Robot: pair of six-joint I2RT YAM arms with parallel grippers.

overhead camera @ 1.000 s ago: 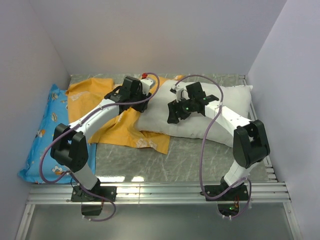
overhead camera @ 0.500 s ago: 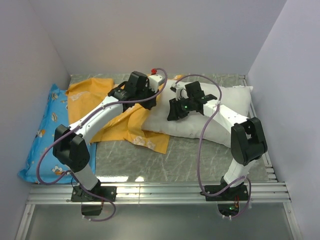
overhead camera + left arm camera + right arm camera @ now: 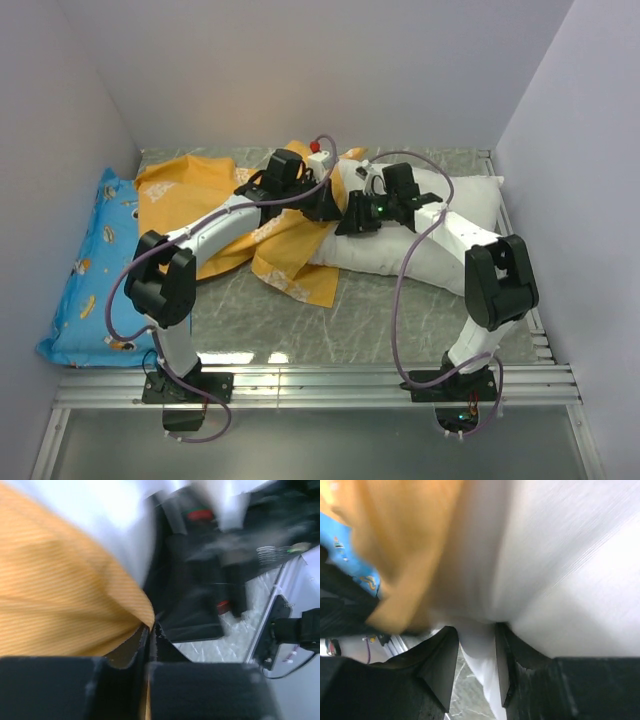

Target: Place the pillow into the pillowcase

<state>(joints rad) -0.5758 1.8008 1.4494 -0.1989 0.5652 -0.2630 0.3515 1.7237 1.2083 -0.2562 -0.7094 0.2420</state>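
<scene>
Our left fingers (image 3: 200, 690) are pinched tight on the edge of the big orange cloth pillowcase (image 3: 60, 590). Our right fingers (image 3: 437, 662) squeeze a fold of the big soft white pillow (image 3: 560, 570). From above, both meet in the upper middle of the frame. The pillowcase spreads to the upper left on the grey tabletop (image 3: 260, 320), touching the pillow's left end. The pillow lies at the upper right, nearly all showing. A blue cartoon pillow (image 3: 95, 270) sits at the far left.

Top view bright, evenly lit and sharp, with soft shadows; both wrist views smeared by blur, the puffy plain white pillow (image 3: 570, 555) glaring
</scene>
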